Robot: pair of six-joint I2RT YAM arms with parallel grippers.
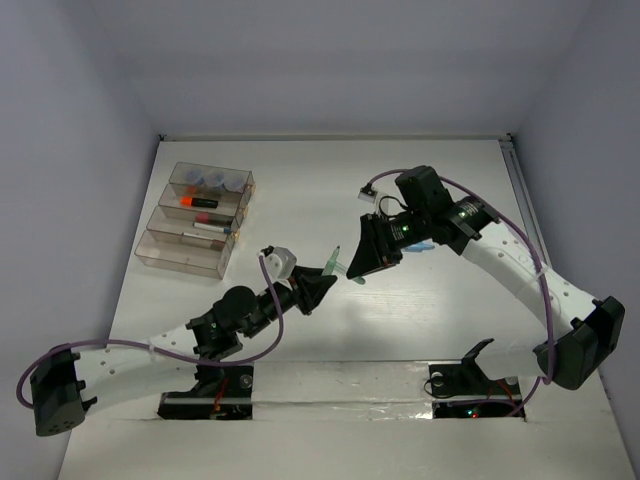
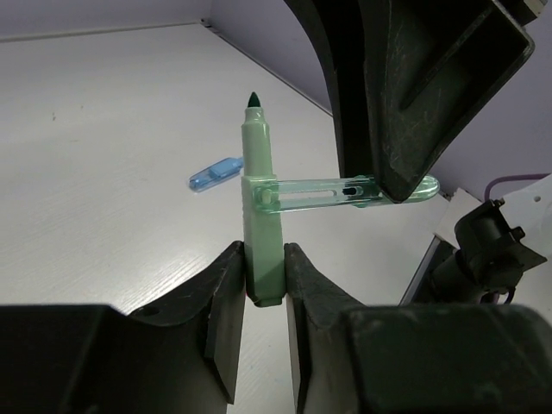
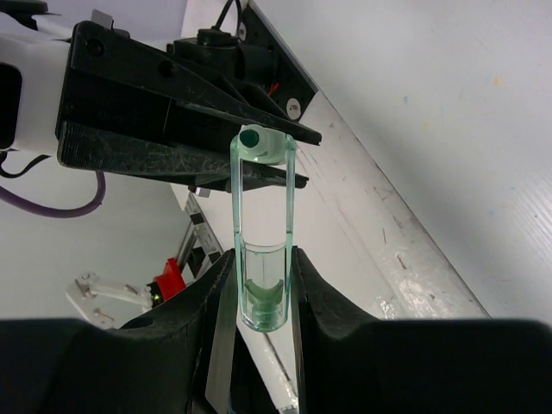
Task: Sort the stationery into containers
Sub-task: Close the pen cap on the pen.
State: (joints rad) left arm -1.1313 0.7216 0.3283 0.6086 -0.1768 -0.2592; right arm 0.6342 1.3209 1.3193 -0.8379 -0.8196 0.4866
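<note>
My left gripper (image 1: pixel 325 280) is shut on a pale green marker (image 1: pixel 331 261) and holds it above the table, its dark tip bare (image 2: pixel 254 101). In the left wrist view the fingers (image 2: pixel 226 293) clamp the marker's lower end (image 2: pixel 261 241). My right gripper (image 1: pixel 354 268) is shut on the marker's clear green cap (image 3: pixel 263 285). The cap (image 2: pixel 328 191) lies crosswise, one end against the marker's side. The clear containers (image 1: pixel 170 252) stand at the far left, holding three grey-blue pots (image 1: pixel 212 181), an orange highlighter (image 1: pixel 200 201) and a pen (image 1: pixel 210 227).
A light blue marker (image 2: pixel 216 173) lies on the table beyond the grippers, partly hidden under the right arm in the top view (image 1: pixel 425 245). The white walls close in the table at the back and sides.
</note>
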